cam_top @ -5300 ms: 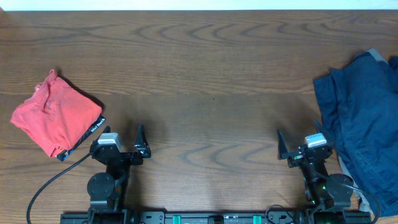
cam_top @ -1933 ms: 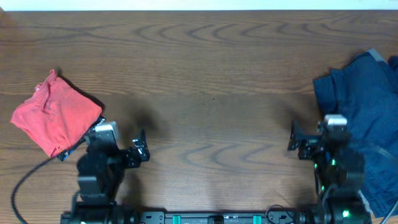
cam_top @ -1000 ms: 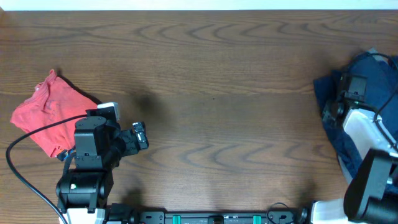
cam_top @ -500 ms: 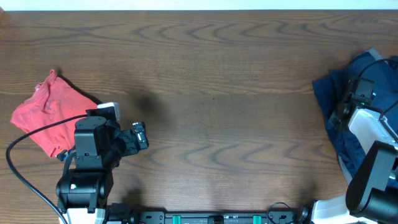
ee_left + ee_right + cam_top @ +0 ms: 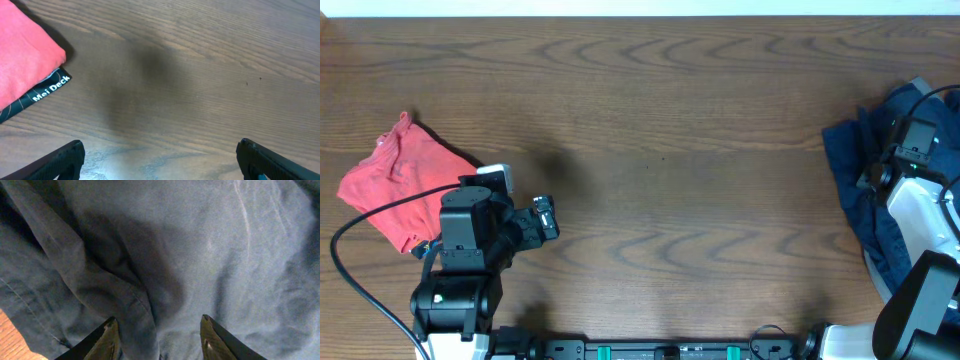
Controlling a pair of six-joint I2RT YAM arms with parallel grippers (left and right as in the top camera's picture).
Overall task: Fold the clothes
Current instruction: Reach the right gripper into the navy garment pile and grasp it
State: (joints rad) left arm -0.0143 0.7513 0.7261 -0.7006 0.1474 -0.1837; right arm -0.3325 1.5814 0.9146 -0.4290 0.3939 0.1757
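Note:
A pile of dark navy-blue clothes (image 5: 890, 205) lies at the table's right edge, with a grey part at its top. My right gripper (image 5: 878, 170) hangs over the pile's left part, open. In the right wrist view its fingertips (image 5: 111, 330) straddle a raised fold of navy cloth (image 5: 95, 287) and hold nothing. A coral-red garment (image 5: 410, 185) with a black white-lettered band (image 5: 42, 92) lies at the far left. My left gripper (image 5: 548, 218) is open and empty, just right of the red garment, over bare wood (image 5: 175, 90).
A black cable (image 5: 380, 215) from the left arm loops across the red garment's lower part. The wooden table (image 5: 660, 120) spreads between the two garments. The arm bases stand along the front edge.
My right gripper has moved from the front of the table up and right onto the navy pile. My left arm turned earlier and has held still over the last second.

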